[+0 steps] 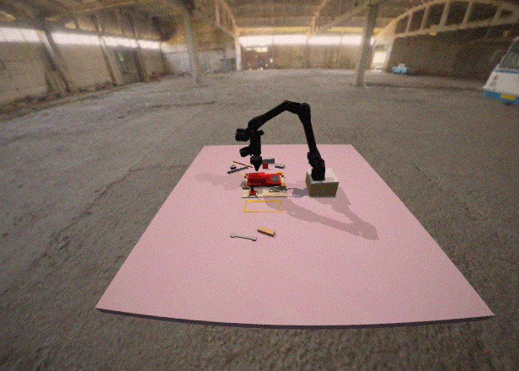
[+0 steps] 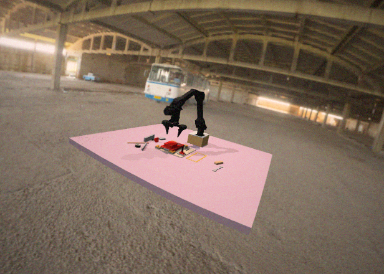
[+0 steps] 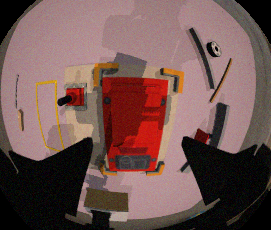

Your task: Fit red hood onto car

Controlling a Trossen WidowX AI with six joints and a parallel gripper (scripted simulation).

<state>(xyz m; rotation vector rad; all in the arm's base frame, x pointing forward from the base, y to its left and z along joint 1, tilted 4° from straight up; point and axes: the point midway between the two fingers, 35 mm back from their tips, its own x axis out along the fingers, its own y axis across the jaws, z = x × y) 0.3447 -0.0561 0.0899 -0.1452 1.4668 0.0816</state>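
In the middle of the wrist frame, the red hood (image 1: 255, 179) (image 2: 171, 145) (image 3: 134, 120) lies over the chassis. The jaws (image 1: 256, 169) (image 2: 172, 135) are above it, wide open and holding nothing.

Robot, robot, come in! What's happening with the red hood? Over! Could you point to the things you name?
Gripper (image 2: 173, 135) (image 3: 139, 142) open, empty, above car. Hood (image 1: 256, 179) (image 2: 170, 146) (image 3: 136, 112) on chassis; peg fit unclear. Nothing seen blocking gripper's way up.

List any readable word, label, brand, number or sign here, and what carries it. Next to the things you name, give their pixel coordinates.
No text can be read in any view.
Yellow plate on the bus (image 1: 507, 96) (image 2: 158, 97): too blurred to read.
Hood (image 1: 255, 178) (image 2: 170, 145) (image 3: 136, 112): no lettering visible.
Cardboard-coloured base block (image 1: 322, 189) (image 2: 197, 140) (image 3: 107, 200): no lettering visible.
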